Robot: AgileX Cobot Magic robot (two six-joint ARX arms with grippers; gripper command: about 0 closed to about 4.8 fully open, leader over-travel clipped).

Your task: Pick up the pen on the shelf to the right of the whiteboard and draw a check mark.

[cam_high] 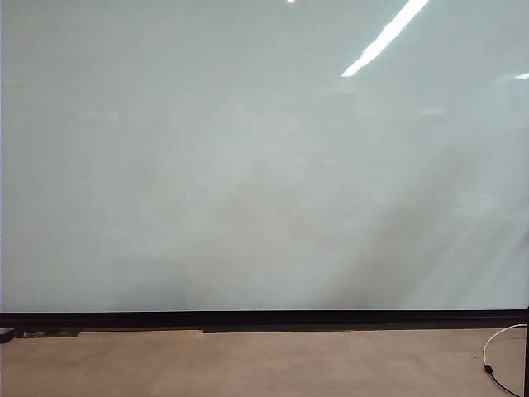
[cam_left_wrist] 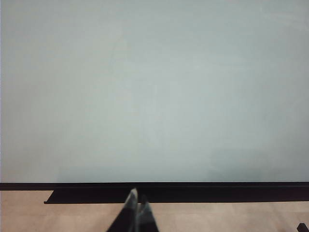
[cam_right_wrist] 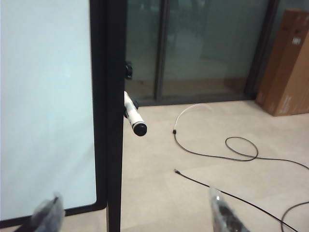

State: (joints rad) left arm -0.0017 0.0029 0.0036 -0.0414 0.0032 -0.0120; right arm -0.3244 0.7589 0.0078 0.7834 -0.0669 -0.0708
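Right wrist view, nearest first: I see the right pincer (cam_right_wrist: 133,215) with its two translucent-tipped fingers (cam_right_wrist: 48,214) spread wide and nothing between them, one tip in front of the board's lower corner, the other over the floor. Beyond them, toward 12 o'clock, the pen (cam_right_wrist: 133,115) juts from a small black holder on the whiteboard's black frame (cam_right_wrist: 107,96), on the side away from the writing surface. It is a slim white barrel ending in a black cap that faces the camera; its far end sits in the holder, and any print on it is too small to read.

Left wrist view: the left pincer (cam_left_wrist: 134,199) shows as two dark fingertips pressed together, empty, low at 6 o'clock before the whiteboard (cam_left_wrist: 154,92), which fills the frame above a black lower rail.

Exterior view: the whiteboard is glossy, pale grey-white and unmarked; no check mark is drawn. Neither arm shows here. A thin cable (cam_high: 496,356) lies on the floor at 4 o'clock.

Risks, as I judge them: the pen sits just beside the frame post, so a finger may strike the post; a grip only on the black cap could slip or pull it off; an off-centre close could knock the pen out of its holder to the floor, among the cables (cam_right_wrist: 227,150) lying there.
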